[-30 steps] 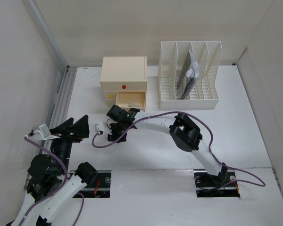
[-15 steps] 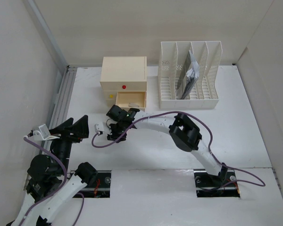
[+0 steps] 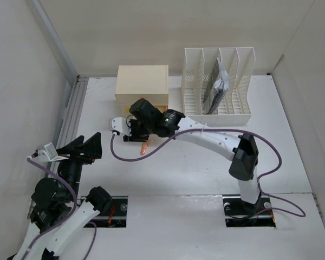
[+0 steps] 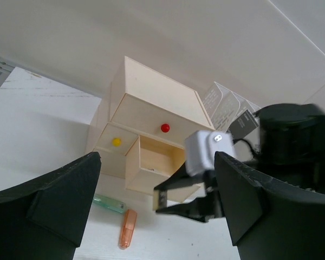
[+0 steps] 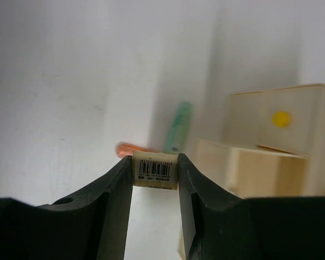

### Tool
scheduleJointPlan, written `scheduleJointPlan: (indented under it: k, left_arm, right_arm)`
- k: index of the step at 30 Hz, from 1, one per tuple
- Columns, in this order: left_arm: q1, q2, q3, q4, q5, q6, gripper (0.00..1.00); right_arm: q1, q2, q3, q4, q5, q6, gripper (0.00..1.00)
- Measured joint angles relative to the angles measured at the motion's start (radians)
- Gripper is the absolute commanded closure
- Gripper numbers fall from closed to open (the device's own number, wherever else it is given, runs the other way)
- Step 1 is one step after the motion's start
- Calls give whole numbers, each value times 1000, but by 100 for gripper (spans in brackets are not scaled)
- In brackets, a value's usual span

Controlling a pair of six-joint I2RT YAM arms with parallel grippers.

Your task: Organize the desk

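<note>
Bench (image 3: 292, 162): white top filling the enclosure between the pale walls, under both my arms. Most of it is bare, with loose items only near the drawer box (image 3: 142, 81).

Change over the last second: my right arm goes from folded, tool low over the bench in front of the box, to stretched out toward the box. The right tool (image 5: 155, 165) now sits raised, just in front of the open drawer (image 4: 157, 162). In the top view the arm hides that drawer, which showed plainly a second ago. The jaws have also narrowed and are now pinching a cream block (image 5: 155, 174) with a barcode label, held squarely between the two fingers and clear of the surface.

With the tool moved off that spot, an orange pen (image 3: 144, 146) shows lying flat on the bench. A green pen (image 4: 108, 203) lies just beside it, closer to the box.

Left tool (image 3: 85, 145): spread wide, holding nothing, parked at the left side, unchanged over the second. File rack (image 3: 216, 86) at back right, papers in one slot, unchanged.

Reading: pick-up of the block looks complete and the carry toward the drawer is under way. My judgement is that the drawer is the destination, since it stands open and the block lines up with it.

Remaining: release the block inside, then deal with the two pens. Task early to middle.

Risk: the arm blocks the top view of the drawer.
</note>
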Motion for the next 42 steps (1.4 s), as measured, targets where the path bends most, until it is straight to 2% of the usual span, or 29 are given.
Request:
scheduleJointPlan:
  k: [5, 13, 14, 15, 16, 19, 21, 23, 25, 26, 29, 32, 38, 42]
  left_arm:
    - [0, 0, 0, 0, 0, 0, 16]
    - [0, 0, -1, 0, -1, 0, 16]
    - [0, 0, -2, 0, 0, 0, 16]
    - [0, 0, -4, 0, -1, 0, 16]
    - [0, 0, -5, 0, -1, 0, 16]
    - [0, 0, -9, 0, -1, 0, 16]
    - [0, 0, -11, -1, -1, 0, 16]
    - [0, 0, -11, 0, -1, 0, 16]
    - [0, 0, -11, 0, -1, 0, 16]
    - [0, 0, -11, 0, -1, 0, 16]
    - [0, 0, -11, 0, -1, 0, 16]
    - [0, 0, -11, 0, -1, 0, 16]
    - [0, 0, -11, 0, -1, 0, 16]
    - [0, 2, -11, 0, -1, 0, 16]
  right_arm:
    - [-6, -57, -5, 79, 172, -2, 76]
    - [-92, -3, -25, 127, 384, 12, 76]
    - [-102, 5, -26, 126, 398, 14, 74]
    - [-117, 13, -26, 127, 414, 16, 58]
    - [-129, 18, -27, 127, 426, 20, 49]
    - [-147, 20, -31, 128, 452, 27, 41]
    - [-147, 20, -31, 133, 455, 28, 41]
    - [-143, 20, -31, 134, 454, 32, 50]
    - [-140, 20, -31, 138, 452, 36, 68]
    - [-137, 20, -31, 141, 449, 39, 81]
    - [-137, 18, -31, 145, 415, 50, 100]
    - [-148, 6, -38, 133, 302, 54, 100]
    - [-198, -8, -34, 55, -65, 34, 100]
    - [-222, 0, -19, -5, -206, 10, 100]
